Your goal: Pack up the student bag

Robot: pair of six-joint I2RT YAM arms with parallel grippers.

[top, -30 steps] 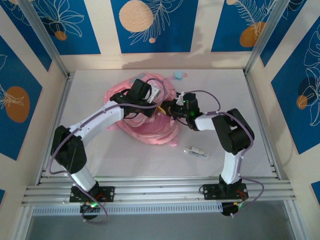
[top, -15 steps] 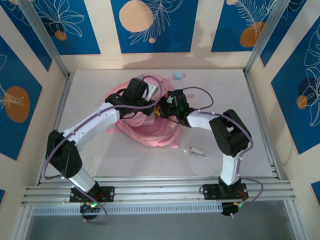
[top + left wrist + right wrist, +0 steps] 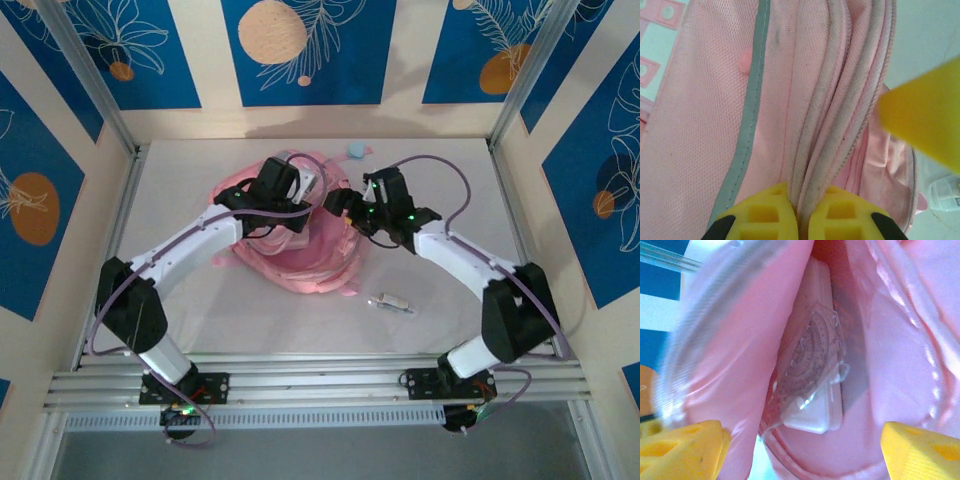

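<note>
The student bag [image 3: 300,258], a soft pink backpack, lies in the middle of the table. My left gripper [image 3: 298,192] is shut on the bag's folded zip edge [image 3: 820,125], its yellow fingers [image 3: 760,215] pinching the pink layers and holding the mouth up. Just right of it, at the bag's opening, my right gripper [image 3: 346,207] stands open. In the right wrist view the right gripper [image 3: 802,450] is spread wide over the pink lining, with nothing between its fingertips [image 3: 682,447]. A white case with a clear protractor [image 3: 812,370] lies inside the bag [image 3: 890,350].
A small white and clear object [image 3: 392,303] lies on the table to the right of the bag, near the front. A pale blue item [image 3: 355,150] sits at the back edge. Metal frame posts and patterned walls enclose the table on three sides.
My right gripper has opened and let go of the clear protractor inside the bag, then drawn back a little to the right, its elbow swinging outward. My left gripper keeps its grip.
</note>
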